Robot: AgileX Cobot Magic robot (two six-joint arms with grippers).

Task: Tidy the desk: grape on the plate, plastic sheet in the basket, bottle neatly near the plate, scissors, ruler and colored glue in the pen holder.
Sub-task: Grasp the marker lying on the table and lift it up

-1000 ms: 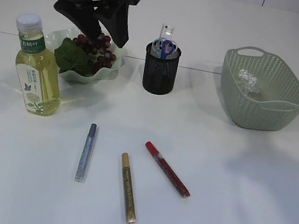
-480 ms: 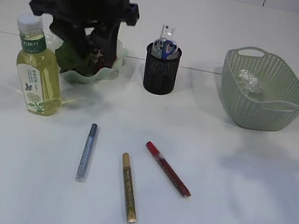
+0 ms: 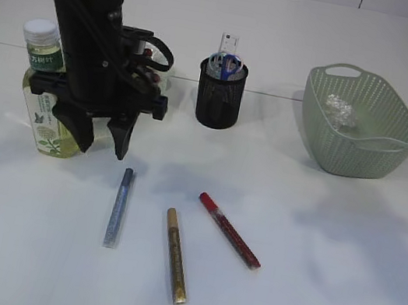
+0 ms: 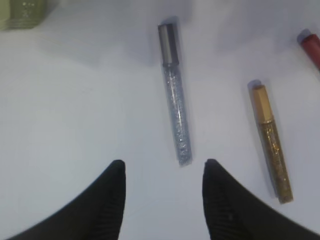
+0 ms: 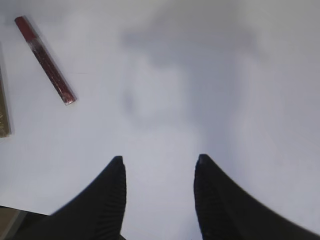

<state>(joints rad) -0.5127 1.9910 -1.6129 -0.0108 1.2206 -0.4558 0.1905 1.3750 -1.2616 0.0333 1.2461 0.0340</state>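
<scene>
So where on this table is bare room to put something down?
Bare: the wide stretch in front of the basket, right of the red glue pen. Also the near left corner, left of the silver glue pen. Crowded: around the bottle and pen holder.

bottle [image 3: 49, 98] label print too small to read

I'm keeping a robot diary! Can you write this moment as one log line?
left gripper: open, above silver glue | right gripper: open, empty | gold glue, red glue: on table | pen holder: has scissors
</scene>
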